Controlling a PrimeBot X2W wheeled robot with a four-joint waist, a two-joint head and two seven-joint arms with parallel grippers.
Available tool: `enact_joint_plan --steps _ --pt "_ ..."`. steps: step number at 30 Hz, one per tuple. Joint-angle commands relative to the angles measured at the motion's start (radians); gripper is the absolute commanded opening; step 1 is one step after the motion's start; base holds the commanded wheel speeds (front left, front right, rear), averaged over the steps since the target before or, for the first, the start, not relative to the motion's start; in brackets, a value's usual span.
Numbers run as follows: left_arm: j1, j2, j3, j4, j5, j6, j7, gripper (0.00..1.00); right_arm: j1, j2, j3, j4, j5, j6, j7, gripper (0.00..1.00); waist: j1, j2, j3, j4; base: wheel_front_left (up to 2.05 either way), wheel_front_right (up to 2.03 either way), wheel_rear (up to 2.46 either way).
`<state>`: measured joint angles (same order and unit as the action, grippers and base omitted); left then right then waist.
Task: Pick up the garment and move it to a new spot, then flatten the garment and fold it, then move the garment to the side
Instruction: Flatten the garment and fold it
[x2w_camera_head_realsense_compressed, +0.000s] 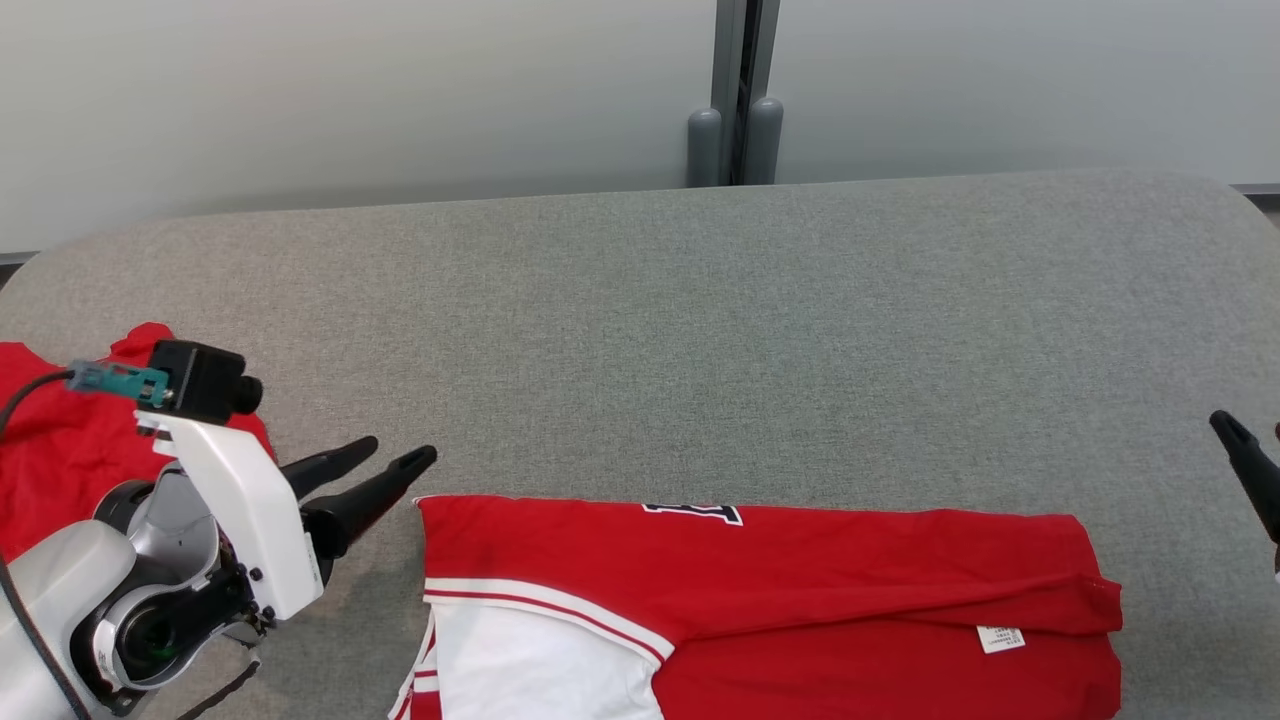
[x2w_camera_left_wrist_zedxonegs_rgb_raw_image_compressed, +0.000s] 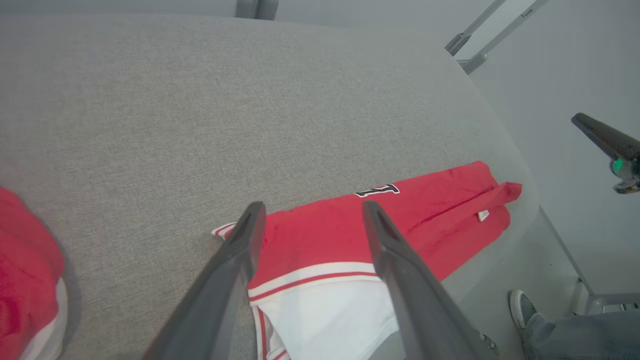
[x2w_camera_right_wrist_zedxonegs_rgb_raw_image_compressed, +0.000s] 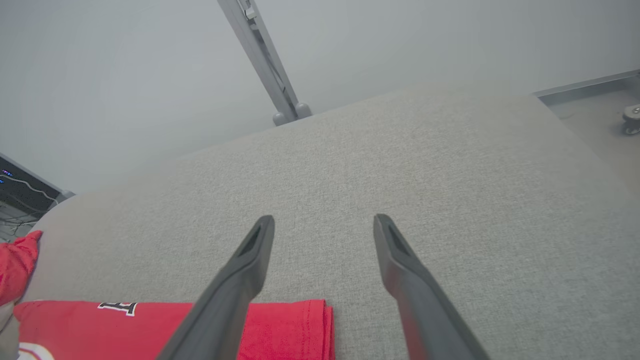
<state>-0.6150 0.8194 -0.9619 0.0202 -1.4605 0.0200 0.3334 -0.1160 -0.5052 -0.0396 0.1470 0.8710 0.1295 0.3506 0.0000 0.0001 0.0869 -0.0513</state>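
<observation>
Folded red-and-white fabric jersey (x2w_camera_head_realsense_compressed: 800, 575) on grey cloth surface (x2w_camera_head_realsense_compressed: 700, 330), near edge cut off; left gripper (x2w_camera_head_realsense_compressed: 402, 452) and right gripper (x2w_camera_right_wrist_zedxonegs_rgb_raw_image_compressed: 325, 219) gape empty.

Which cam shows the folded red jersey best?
Head view: the jersey lies broad and unobstructed, both ends visible, near part cropped. Left wrist view has it partly behind the left hand; right wrist view catches a strip of its far edge.

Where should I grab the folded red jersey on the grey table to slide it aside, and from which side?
Probably the two short ends of the jersey, one gripper from each side: it lies flat and long, left gripper open beside its left corner, right gripper open past its right end.
</observation>
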Motion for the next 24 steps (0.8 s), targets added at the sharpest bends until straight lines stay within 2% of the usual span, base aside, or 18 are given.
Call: enact_joint_plan --steps 1,5,10,13,24 --pt "0.020 0.008 0.017 -0.005 0.013 0.012 -0.037 1.00 0.005 0.022 -0.028 0.015 -0.031 0.002 -0.033 1.00 0.0000 -0.0001 0.003 0.002 0.00 0.00 0.00" --pt "0.069 0.001 0.046 -0.027 0.041 0.050 -0.161 1.00 -0.006 0.130 -0.086 0.065 -0.098 0.002 -0.100 1.00 0.0000 -0.0001 0.008 0.008 0.00 0.00 0.00" --pt "0.127 -0.015 0.079 -0.054 0.075 0.103 -0.309 1.00 0.012 0.221 -0.072 0.126 -0.114 0.002 -0.105 1.00 0.0000 -0.0001 0.012 0.019 0.00 0.00 0.00" --pt "0.163 -0.024 0.086 -0.066 0.091 0.130 -0.370 1.00 0.017 0.246 -0.058 0.168 -0.116 0.002 -0.093 1.00 0.0000 -0.0001 0.011 0.023 0.00 0.00 0.00" --pt "0.246 -0.082 0.093 -0.084 0.159 0.198 -0.539 1.00 0.008 0.272 -0.017 0.307 -0.113 0.002 -0.005 1.00 0.0000 -0.0001 -0.001 0.039 0.00 0.00 0.00"
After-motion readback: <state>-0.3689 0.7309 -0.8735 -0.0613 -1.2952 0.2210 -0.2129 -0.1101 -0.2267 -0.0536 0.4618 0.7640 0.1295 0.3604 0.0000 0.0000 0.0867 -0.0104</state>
